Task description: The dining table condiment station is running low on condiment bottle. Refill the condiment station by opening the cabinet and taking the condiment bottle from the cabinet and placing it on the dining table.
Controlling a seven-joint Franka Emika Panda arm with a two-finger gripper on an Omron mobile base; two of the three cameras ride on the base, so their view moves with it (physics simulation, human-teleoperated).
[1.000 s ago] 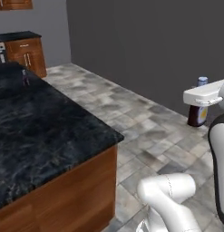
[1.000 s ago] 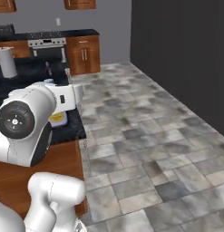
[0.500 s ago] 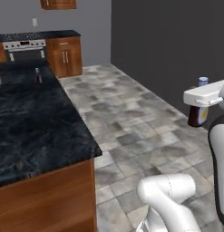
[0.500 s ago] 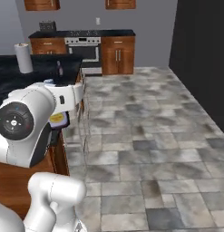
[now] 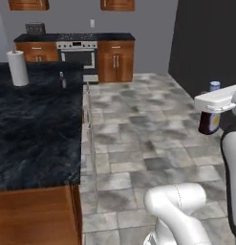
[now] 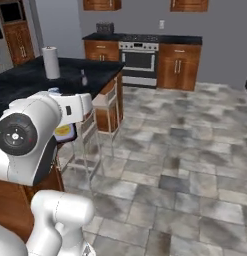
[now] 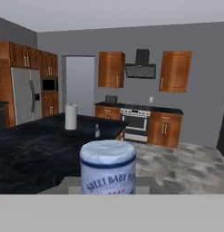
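**Inspector A:** Left base view first. Status of the task item?

**Inspector B:** The condiment bottle (image 5: pixel 209 120) hangs under the end effector (image 5: pixel 211 109), which is closed partway onto its body and carries it. It is in the air over the tiled floor, well apart from the island counter (image 5: pixel 38 129). On that counter stand a paper-towel roll (image 5: pixel 17 68) and one small station bottle (image 5: pixel 62 80).

**Inspector A:** Right base view?

**Inspector B:** The arm hides most of the condiment bottle (image 6: pixel 64 133); a yellow patch of label shows. The island counter (image 6: pixel 22 82) lies to the left, with pale chairs (image 6: pixel 106 107) along its edge.

**Inspector A:** Hand view?

**Inspector B:** The bottle's cap and label (image 7: pixel 108 168) sit close in the foreground. Beyond them are the island counter (image 7: pixel 36 156) and the station bottle (image 7: pixel 97 131).

**Inspector A:** Progress?

**Inspector B:** In my judgement retrieval from the cabinet is complete. Approach, placement beside the station bottle and release are outstanding.

**Inspector A:** Change from the earlier frames?

**Inspector B:** Both base views have swung as a whole, so the base has turned; the stove (image 5: pixel 79 50) now sits ahead. The bottle holds the same position under the end effector.
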